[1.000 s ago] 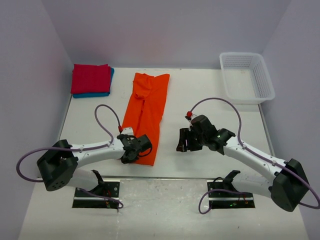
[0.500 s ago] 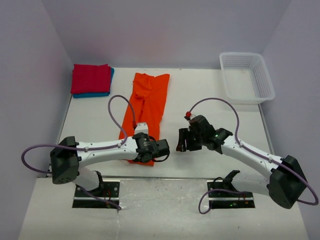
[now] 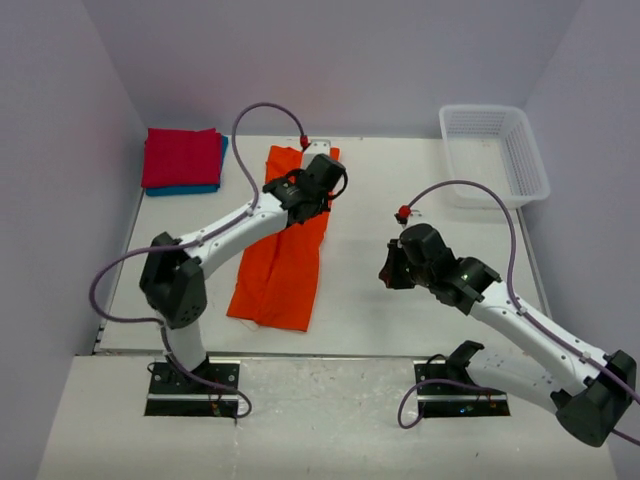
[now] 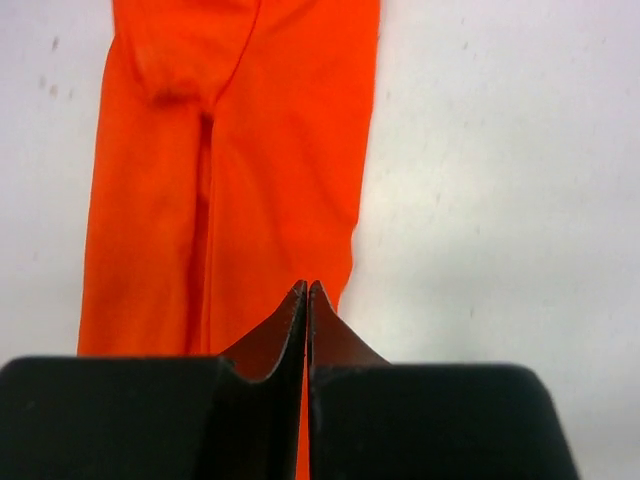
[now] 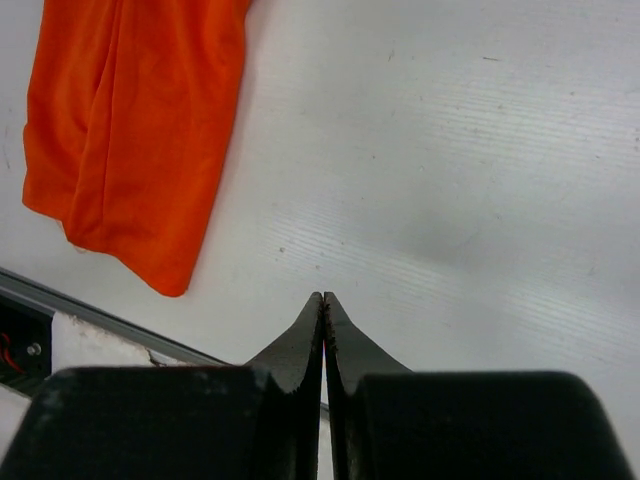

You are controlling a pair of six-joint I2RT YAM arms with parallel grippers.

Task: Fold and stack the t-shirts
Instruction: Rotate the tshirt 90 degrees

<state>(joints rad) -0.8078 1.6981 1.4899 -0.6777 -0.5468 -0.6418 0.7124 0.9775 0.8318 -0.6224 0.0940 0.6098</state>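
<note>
Near edge of the counter (image 3: 400, 180): the right pincer (image 5: 322, 300) hangs over bare surface at centre-right of the overhead view. It is clenched with nothing between its tips. It sits apart from the cloth, and its wrist view shows only a corner of orange at upper left.

The orange tee (image 3: 285, 270) lies as a long narrow strip, already folded lengthwise. It runs from the near edge at lower centre-left up toward the top centre. The near hem lies flat, with a slight flare at its left corner.

Further up, the left pincer (image 4: 307, 290) reaches over the far half of the strip. It is clenched too. In its wrist view the tips meet above the strip's right edge, and we see no cloth pinched between them.

Far left corner: the red tee (image 3: 182, 157) sits folded on top of the blue tee (image 3: 185, 189). Far right corner: the white mesh basket (image 3: 531, 150).

Judgement: two tees are done, and the orange one is partway, with its crosswise folds not yet made. The next move likely needs both pincers released and each brought down onto a corner of one end. That end would then be carried over the other, and the bundle set on the red tee. Risk: the lengthwise fold may spring open on lifting.
</note>
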